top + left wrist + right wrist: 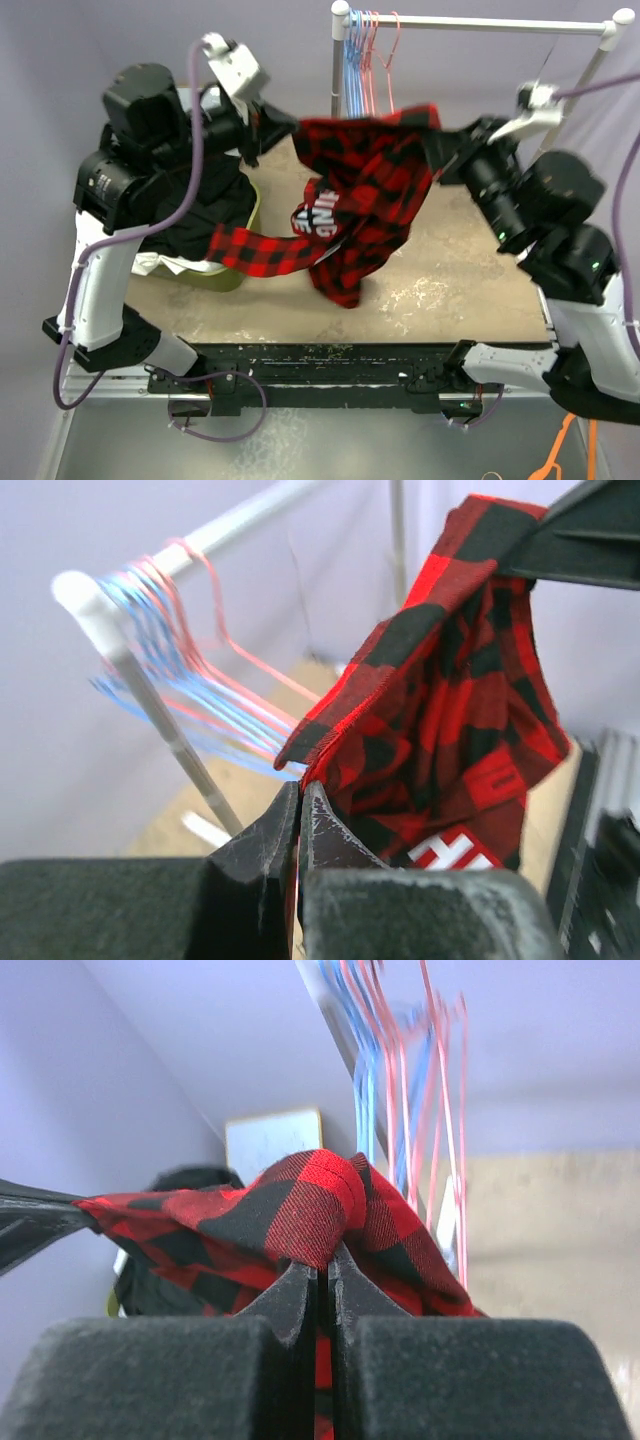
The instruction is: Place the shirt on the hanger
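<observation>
Shirt (365, 190) is hanging stretched between the left gripper (283, 127) and right gripper (440, 142). Each gripper is clamping fully closed on its upper edge, and the fabric is sagging beneath them over the bench (450, 285). Hanger (389, 80) is hanging on the rail (480, 24) just beyond both grippers.

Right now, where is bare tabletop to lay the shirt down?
Bare table right of the hanging shirt, out to the right edge, plus a near strip below its hem. Crowded: left, the bin of black clothes; far middle, the hanger rack.
</observation>
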You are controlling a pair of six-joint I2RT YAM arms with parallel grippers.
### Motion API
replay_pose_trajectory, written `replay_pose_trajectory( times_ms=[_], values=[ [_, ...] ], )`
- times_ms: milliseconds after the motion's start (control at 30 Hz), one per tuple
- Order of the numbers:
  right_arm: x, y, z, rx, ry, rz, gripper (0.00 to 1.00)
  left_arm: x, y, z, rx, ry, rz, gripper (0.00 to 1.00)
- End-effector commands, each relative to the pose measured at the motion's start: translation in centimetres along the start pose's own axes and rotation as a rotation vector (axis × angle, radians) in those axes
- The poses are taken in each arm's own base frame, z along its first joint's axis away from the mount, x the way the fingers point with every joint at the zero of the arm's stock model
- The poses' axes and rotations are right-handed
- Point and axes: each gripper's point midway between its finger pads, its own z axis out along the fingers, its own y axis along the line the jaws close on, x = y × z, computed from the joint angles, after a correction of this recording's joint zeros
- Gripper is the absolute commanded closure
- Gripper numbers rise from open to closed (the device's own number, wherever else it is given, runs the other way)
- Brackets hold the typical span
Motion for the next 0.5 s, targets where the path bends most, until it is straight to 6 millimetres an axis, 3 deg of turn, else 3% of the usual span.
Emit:
replay_pose_trajectory(
  times_ms=[0, 67, 133, 167, 200, 233, 367, 467],
  values=[
    [-3.9, 2.4, 2.4, -0.035, -0.051, -0.166, 1.00, -8.8, 2.9, -1.9, -0.182, -0.272, 0.012, 1.00],
    [-4.1, 3.6, 3.3, -0.066, -0.056, -0.168, 1.00, -9.8, 4.2, -2.4, -0.254, -0.306, 0.018, 1.00],
    [-2.1, 4.1, 4.5, -0.073, -0.013, -0.173, 1.00, -8.3, 5.9, -2.2, -0.344, -0.263, 0.004, 1.00],
    [-0.3, 4.1, 5.0, -0.073, 0.022, -0.170, 1.00, -6.3, 6.8, -1.8, -0.391, -0.209, -0.010, 1.00],
    [1.6, 4.0, 5.3, -0.082, 0.054, -0.165, 1.00, -2.4, 7.8, -0.7, -0.433, -0.107, -0.028, 1.00],
    [3.4, 3.9, 5.0, -0.103, 0.076, -0.145, 1.00, 0.1, 8.1, -0.3, -0.452, -0.047, -0.035, 1.00],
    [13.0, 3.1, 3.7, -0.194, 0.207, -0.028, 1.00, 11.8, 6.9, -0.5, -0.444, 0.201, -0.085, 1.00],
    [20.5, 2.1, 2.0, -0.234, 0.354, 0.042, 1.00, 16.7, 5.5, -2.6, -0.425, 0.289, -0.112, 1.00]
  ],
)
